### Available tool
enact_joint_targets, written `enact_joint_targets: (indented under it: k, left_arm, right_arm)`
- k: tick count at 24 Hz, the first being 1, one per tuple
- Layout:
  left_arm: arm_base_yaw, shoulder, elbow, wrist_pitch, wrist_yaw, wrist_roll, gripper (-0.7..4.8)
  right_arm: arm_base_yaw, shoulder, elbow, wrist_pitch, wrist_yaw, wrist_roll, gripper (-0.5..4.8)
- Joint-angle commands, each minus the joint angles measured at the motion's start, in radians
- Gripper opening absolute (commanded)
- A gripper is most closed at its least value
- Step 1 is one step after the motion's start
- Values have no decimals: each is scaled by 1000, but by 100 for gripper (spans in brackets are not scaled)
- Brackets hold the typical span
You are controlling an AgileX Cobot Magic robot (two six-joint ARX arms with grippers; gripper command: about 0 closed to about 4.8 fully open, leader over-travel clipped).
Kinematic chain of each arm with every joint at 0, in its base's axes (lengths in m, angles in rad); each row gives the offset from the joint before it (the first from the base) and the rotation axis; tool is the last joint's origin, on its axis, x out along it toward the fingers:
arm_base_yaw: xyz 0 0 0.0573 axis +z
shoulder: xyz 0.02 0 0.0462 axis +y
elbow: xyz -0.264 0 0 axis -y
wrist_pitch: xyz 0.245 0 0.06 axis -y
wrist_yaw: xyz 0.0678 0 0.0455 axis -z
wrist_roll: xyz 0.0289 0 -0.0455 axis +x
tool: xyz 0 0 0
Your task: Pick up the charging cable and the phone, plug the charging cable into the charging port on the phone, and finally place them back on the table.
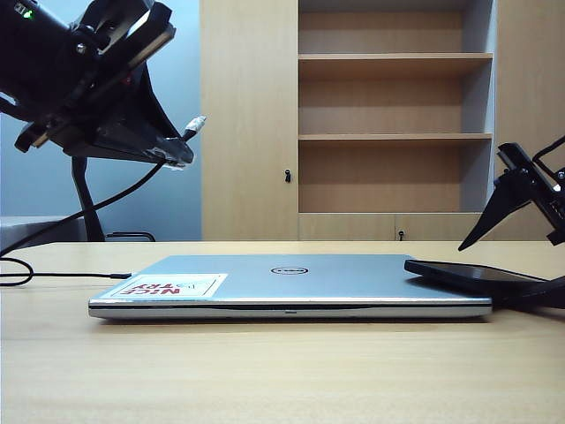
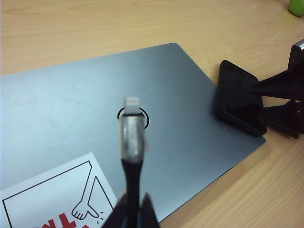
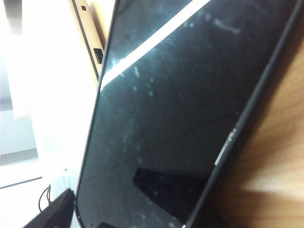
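Observation:
My left gripper (image 1: 177,155) hangs high at the left, shut on the charging cable (image 1: 115,199) (image 2: 130,175) just behind its plug. The silver-grey plug (image 1: 196,122) (image 2: 132,124) sticks out past the fingertips (image 2: 147,211), above the laptop lid. The cord trails down to the table (image 1: 265,371) at the left. The phone (image 1: 472,272) (image 2: 237,97) (image 3: 180,104), a black slab with a glossy screen, rests with one end on the laptop's right edge. My right gripper (image 1: 494,274) (image 2: 256,99) is open, one finger on each side of the phone, and I see no clamping.
A closed silver laptop (image 1: 291,283) (image 2: 95,109) with a red-lettered sticker (image 1: 168,285) lies mid-table. A wooden shelf cabinet (image 1: 388,115) stands behind. A green object (image 2: 297,5) shows at one corner of the left wrist view. Bare wood lies in front of the laptop.

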Motion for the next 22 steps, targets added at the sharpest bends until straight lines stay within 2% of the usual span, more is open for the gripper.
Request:
enact_joint_targets:
  k: [1, 3, 11, 15, 20, 21, 22]
  left_arm:
    - [0, -3, 3, 18, 3, -2, -6]
    - [0, -3, 3, 18, 3, -2, -6]
    - [0, -3, 3, 18, 3, -2, -6]
    - [0, -3, 3, 18, 3, -2, -6]
    - [0, -3, 3, 18, 2, -2, -6]
    - [0, -3, 3, 18, 3, -2, -6]
    - [0, -3, 3, 18, 3, -2, -6]
  right_arm:
    - [-1, 14, -12, -32, 29, -12, 326]
    - [-1, 14, -12, -31, 36, -12, 290]
    - [0, 14, -13, -32, 70, -12, 268]
    - [0, 14, -12, -32, 77, -13, 209]
    - [0, 14, -13, -32, 98, -13, 194]
    - [0, 14, -13, -32, 100, -13, 142]
    - [0, 14, -12, -32, 100, -13, 111]
